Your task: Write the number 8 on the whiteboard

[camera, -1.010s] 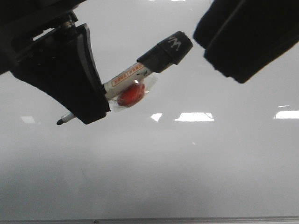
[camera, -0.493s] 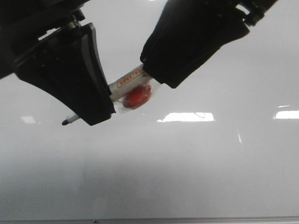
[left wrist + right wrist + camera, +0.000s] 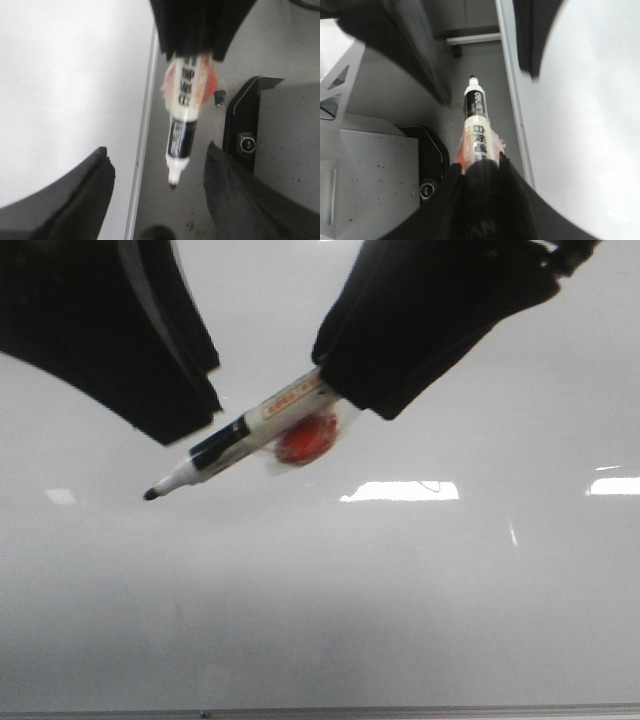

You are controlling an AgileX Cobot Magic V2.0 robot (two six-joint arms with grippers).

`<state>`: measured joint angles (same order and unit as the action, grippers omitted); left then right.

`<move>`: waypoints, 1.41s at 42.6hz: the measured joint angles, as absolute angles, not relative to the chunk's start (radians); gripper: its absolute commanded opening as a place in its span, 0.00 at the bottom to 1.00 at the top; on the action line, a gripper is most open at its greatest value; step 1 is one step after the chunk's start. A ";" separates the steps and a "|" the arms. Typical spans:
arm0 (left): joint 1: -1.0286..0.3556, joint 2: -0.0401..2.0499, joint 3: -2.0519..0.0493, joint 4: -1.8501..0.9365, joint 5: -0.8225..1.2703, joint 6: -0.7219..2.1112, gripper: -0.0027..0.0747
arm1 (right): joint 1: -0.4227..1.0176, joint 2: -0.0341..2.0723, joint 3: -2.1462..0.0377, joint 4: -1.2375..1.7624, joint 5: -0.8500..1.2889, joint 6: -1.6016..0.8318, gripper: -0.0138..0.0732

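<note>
The whiteboard [image 3: 420, 580] presents as a glossy pale grey-white surface filling the front view, with bright rectangular reflections across its middle and a thin grey frame along the lower edge. No clearly drawn number 8 can be made out on it; only a very faint thin mark sits at one reflection, too small to identify. A marker [image 3: 235, 440] is present above the board: white barrel, black band near the nib, orange-red label lettering, dark exposed tip pointing down and to the left, clear of the board surface as far as the front view shows. A red-orange lump wrapped in clear film [image 3: 305, 438] is fixed to the barrel. The right end effector [image 3: 370, 385] is clamped on the rear end of the marker; in the right wrist view its black fingers [image 3: 480, 195] close around the barrel with the nib projecting outward. The left end effector [image 3: 185, 390] stands apart from the marker, just beside its nib end; in the left wrist view its two fingers [image 3: 75, 200] are spread wide, with the marker tip hanging between them and touching neither. In both wrist views the board's edge frame runs beside the marker, the barrel lying over grey ground next to the board rather than over the white surface.
</note>
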<state>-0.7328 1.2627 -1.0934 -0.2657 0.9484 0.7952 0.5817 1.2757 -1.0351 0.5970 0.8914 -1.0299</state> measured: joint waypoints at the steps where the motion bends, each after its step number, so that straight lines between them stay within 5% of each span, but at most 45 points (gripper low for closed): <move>1: -0.720 1.242 -1.095 -0.259 0.950 0.775 0.56 | 0.572 1.260 -1.035 0.573 0.895 -0.995 0.08; 10: -0.596 1.095 -1.057 -0.249 0.952 0.665 0.56 | 0.438 1.106 -1.020 0.301 0.903 -0.561 0.08; 16: -0.528 1.033 -1.022 -0.249 0.960 0.642 0.56 | 0.352 0.974 -0.855 0.301 0.682 -0.321 0.08; 29: -0.517 1.026 -1.019 -0.258 0.944 0.642 0.56 | 0.350 0.969 -0.766 0.356 0.413 -0.295 0.08; 60: -0.517 1.026 -1.019 -0.260 0.942 0.642 0.55 | 0.294 1.306 -1.046 0.330 0.467 -0.302 0.08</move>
<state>-0.5170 1.0262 -1.0194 -0.2605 0.9422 0.6417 0.2939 1.3056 -1.0464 0.3300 0.4667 -0.3015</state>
